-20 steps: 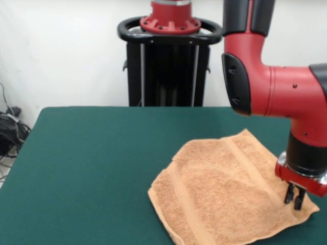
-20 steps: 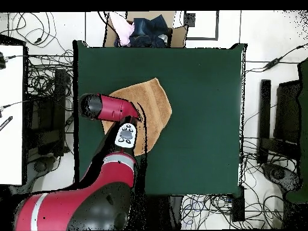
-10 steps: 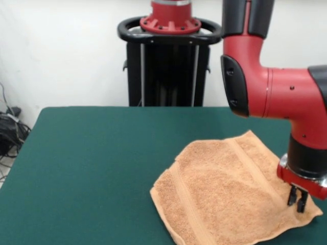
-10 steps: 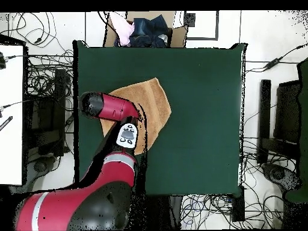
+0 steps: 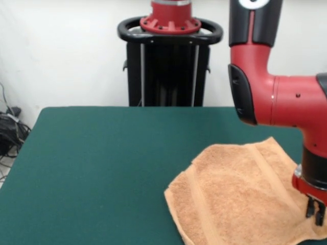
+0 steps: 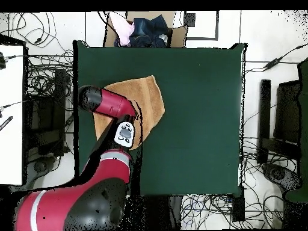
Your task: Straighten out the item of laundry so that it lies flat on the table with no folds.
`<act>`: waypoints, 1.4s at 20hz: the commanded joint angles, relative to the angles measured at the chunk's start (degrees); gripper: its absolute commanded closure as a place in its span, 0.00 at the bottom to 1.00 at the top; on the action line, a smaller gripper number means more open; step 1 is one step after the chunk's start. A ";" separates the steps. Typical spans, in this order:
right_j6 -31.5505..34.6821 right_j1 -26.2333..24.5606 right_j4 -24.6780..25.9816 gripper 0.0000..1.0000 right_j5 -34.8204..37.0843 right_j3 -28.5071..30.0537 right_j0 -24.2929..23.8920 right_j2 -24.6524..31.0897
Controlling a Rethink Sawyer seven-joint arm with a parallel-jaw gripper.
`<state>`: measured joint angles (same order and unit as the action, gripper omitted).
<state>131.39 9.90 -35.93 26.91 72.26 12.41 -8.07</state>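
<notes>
- The table (image 5: 92,168) is bare green felt across its left and middle in the front view; the felt looks likely to grip cloth, so dragging should meet some friction.
- The towel (image 5: 240,199) lies on the right part of the table in the front view, reaching toward the near edge. It is spread out but not fully flat: its surface is rumpled, and its outline is crooked.
- Judged by its look, the towel is soft, light terry that slides as one piece when dragged. A corner or a hem by the woven band (image 5: 196,204) seems the best place to pinch.
- The hand (image 5: 315,212) is at the towel's right corner, its tips down on the cloth. They look pinched close together, seemingly grasping that corner, though the cloth between them is hard to make out.
</notes>
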 commanded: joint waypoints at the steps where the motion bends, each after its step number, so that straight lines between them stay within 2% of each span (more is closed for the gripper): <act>1: 20.87 -6.80 -7.20 1.00 -6.61 -2.96 4.21 4.87; 7: 21.46 -7.65 -9.74 1.00 -5.54 -4.31 5.59 3.56; 12: 15.98 -6.40 -8.79 1.00 -7.51 -0.73 3.84 5.61; 13: 15.18 -6.19 -8.51 0.00 -6.74 -0.35 3.36 5.79; 15: 15.71 -7.13 -7.23 0.00 -1.48 -2.45 4.21 2.97; 17: 15.32 -7.11 -6.30 0.00 0.64 -2.54 3.98 1.86; 28: 10.94 -4.90 -4.14 0.00 -0.61 1.30 2.39 2.16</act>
<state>133.57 7.02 -42.62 23.48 66.43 15.71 -7.92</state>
